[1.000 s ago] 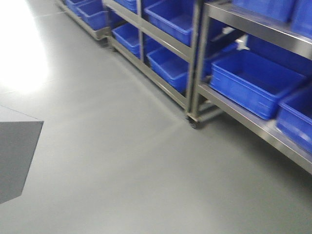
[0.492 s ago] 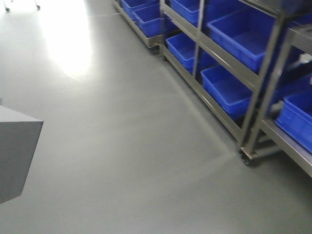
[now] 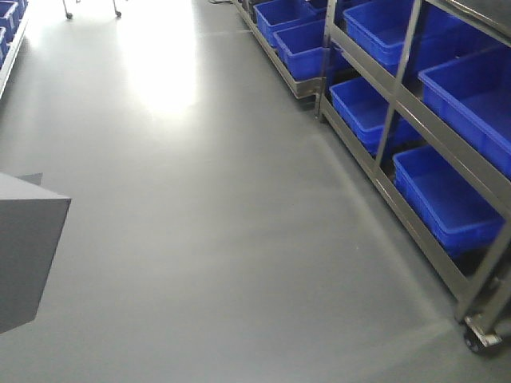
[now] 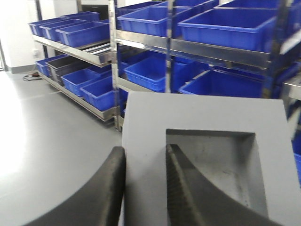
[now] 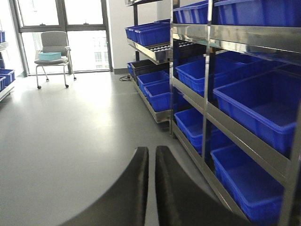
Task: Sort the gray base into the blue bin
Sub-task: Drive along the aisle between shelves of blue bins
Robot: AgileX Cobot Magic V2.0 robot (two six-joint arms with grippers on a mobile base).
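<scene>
Left fingers (image 4: 103,188): they are clamping one wall of the gray base (image 4: 207,122); one finger is pressing on the outer face and the other is sitting inside the square recess.
Right fingers (image 5: 134,188): they are lying pressed almost together with nothing between them, pointing down the aisle.
Gray base: it is riding in the left grip, up in the air and touching no shelf or bin. The gray slab poking in at the left edge of the front view (image 3: 28,255) is probably this same block.
Blue bin (image 3: 443,195): many like crates are sitting in rows on the steel shelving rack (image 3: 399,100) along the right of the aisle. Those in view are looking empty, and I cannot tell which one is the target.
Floor (image 3: 200,199): bare gray aisle is stretching ahead toward a chair (image 5: 54,44) by the windows.
Done so far: the pick-up is looking finished, since the base is sitting firmly in the left grip.
Left to do: the base is hanging beside the racks, not over any crate. By my reading, the robot is facing the rest of the approach to the rack, a reach over a bin's rim, and the release.
</scene>
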